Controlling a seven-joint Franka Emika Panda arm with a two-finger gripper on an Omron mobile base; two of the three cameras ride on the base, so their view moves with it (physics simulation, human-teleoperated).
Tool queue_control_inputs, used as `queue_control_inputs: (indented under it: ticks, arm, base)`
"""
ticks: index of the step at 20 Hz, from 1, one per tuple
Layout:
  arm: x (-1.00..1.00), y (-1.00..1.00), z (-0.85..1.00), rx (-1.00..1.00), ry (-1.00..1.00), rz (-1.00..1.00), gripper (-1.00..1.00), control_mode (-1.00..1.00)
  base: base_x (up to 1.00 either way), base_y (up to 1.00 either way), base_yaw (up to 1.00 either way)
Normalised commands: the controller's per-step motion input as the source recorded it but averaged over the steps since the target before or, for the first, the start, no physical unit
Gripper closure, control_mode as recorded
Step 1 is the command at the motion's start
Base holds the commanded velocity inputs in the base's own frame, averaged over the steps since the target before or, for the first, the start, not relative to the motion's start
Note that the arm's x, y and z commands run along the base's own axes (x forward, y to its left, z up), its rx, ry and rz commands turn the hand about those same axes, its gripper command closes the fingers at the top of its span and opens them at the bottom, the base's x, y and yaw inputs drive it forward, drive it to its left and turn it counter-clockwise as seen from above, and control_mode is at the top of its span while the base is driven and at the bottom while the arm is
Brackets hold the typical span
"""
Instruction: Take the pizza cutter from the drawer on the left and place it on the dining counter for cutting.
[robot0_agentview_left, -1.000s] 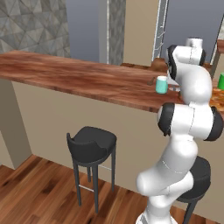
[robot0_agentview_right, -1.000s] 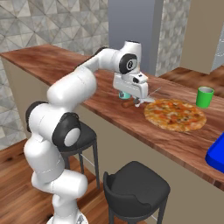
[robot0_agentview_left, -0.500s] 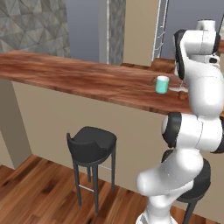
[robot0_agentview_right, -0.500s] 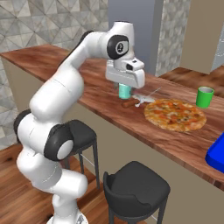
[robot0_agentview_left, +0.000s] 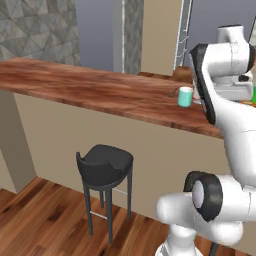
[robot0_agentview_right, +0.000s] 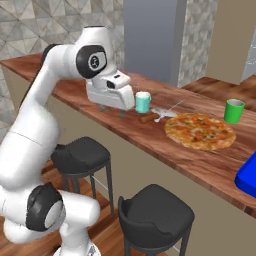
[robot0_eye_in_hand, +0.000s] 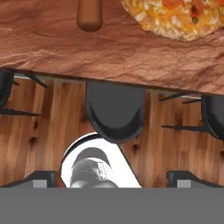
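Pizza cutter (robot0_agentview_right: 149, 118) on the dining counter (robot0_agentview_right: 210, 165), our gripper (robot0_agentview_right: 120, 113) lifted off and holding nothing.

In the right base view we see the cutter lying flat on the reddish wood top, its brown handle pointing toward the counter's near edge and its pale metal end toward the pizza (robot0_agentview_right: 200, 131) just beside it — a teal cup (robot0_agentview_right: 143, 102) stands right behind it. Our gripper hangs just off the counter's near edge, a little to the cutter's left, its jaws spread wide with nothing between them. From the hand view we look down on the handle end (robot0_eye_in_hand: 89, 15) at the top, the pizza's edge (robot0_eye_in_hand: 183, 17) beside it, and a black stool (robot0_eye_in_hand: 114, 111) below the counter's lip.
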Motion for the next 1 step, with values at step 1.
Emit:
queue_control_inputs:
  ticks: [1]
  arm:
    - [-1.0, 0.71, 0.13, 0.0, -0.09, 0.07, -1.0, -1.0]
  base:
    - [0.0, 0.0, 0.0]
